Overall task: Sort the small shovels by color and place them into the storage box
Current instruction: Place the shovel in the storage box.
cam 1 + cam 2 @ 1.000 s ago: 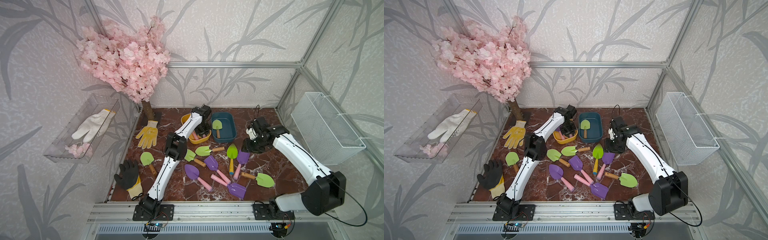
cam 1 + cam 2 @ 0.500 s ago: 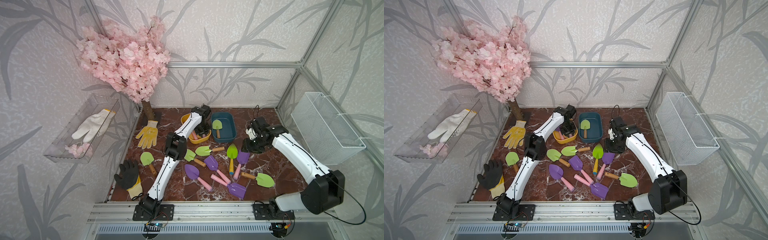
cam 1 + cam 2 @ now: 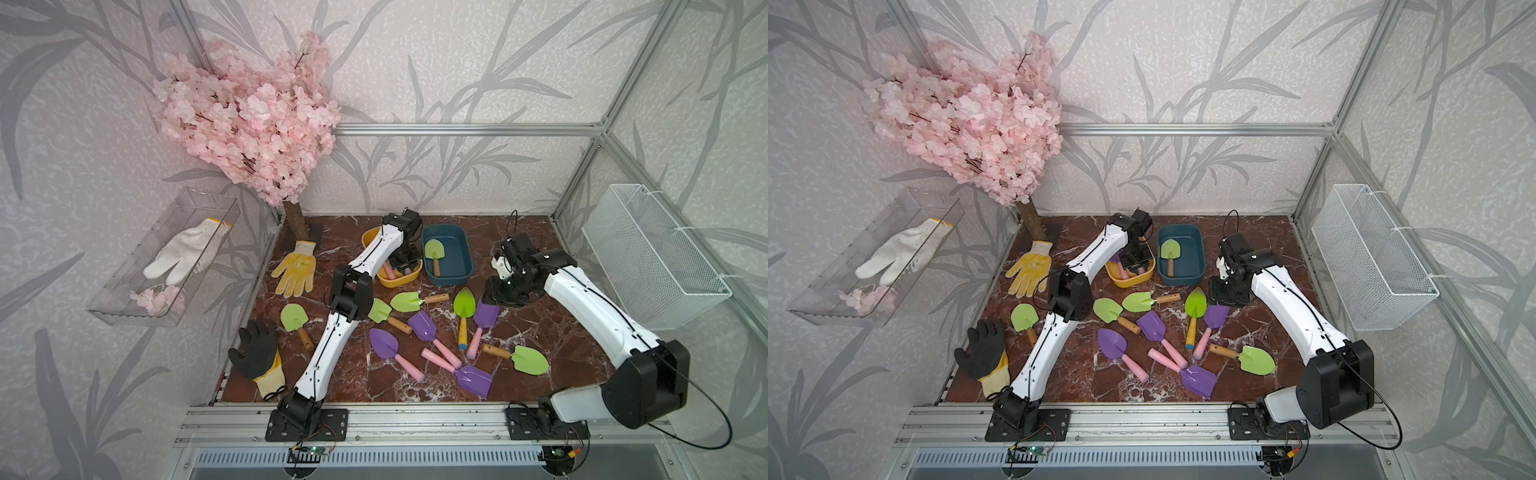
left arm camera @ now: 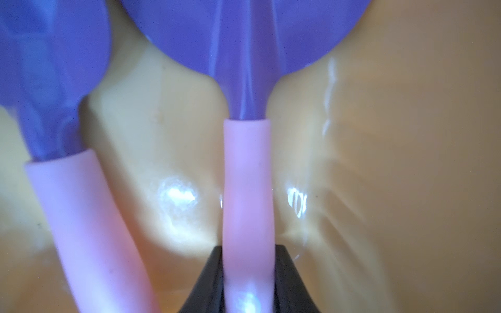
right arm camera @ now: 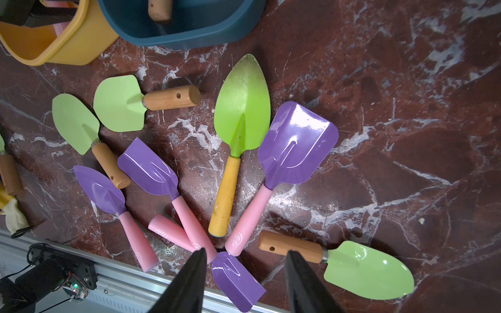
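Shovel (image 4: 246, 176), purple, is being pinched at its pink handle by the left gripper (image 4: 249, 249) low inside the yellow tub (image 4: 379, 162); release should be gentle, beside its neighbour (image 4: 81, 216); right gripper (image 5: 245, 252) is hovering part-open, empty.

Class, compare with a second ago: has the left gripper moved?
No. The left gripper stays inside the yellow tub, shut on a purple shovel, its place unchanged against the teal tub beside it.

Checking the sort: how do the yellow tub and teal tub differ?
The yellow tub holds purple shovels with pink handles; the teal tub holds one light green shovel. The left gripper is inside the yellow tub, shut on one pink handle; nothing reaches into the teal tub. Both are similar rounded tubs.
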Robot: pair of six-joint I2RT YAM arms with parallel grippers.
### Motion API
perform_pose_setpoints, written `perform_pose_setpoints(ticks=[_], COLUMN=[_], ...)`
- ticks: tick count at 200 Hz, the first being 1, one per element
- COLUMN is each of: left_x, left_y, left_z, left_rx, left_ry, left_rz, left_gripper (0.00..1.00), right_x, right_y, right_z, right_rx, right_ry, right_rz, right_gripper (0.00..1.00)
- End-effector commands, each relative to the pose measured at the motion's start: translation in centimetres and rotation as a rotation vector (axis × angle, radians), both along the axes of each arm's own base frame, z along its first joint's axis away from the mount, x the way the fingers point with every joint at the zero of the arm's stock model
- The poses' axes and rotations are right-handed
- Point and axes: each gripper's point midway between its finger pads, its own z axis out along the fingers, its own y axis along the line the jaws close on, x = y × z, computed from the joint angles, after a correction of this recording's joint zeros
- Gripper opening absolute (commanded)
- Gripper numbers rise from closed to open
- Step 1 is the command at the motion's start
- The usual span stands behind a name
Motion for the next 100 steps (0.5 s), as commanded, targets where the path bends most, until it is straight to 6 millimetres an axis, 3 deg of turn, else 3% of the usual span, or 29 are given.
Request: perform_pose_setpoints(ticks=[1,67,100], left_x=[1.0,1.1,1.0], left_y=[0.3,0.4,0.3], left_z=[0.6,1.7,3.3], left_rx=[-0.012,-0.012,-0.012], left_ry=[-0.034,-0.053,-0.076], left_rz=[-0.003,-0.011,-0.029], left_gripper=[0.3,0.44,0.49], right_x=[0.0,0.0,0.0], right_y=[-0.2,-0.2,-0.3], right_z=[-0.3,-0.1,0.5], right_rx=[-0.007,-0.003,-0.004], right_ry=[0.008,0.004,-0.008], right_rz=[-0.006,-0.01,-0.019], right_gripper=[0.51,0.51,0.51])
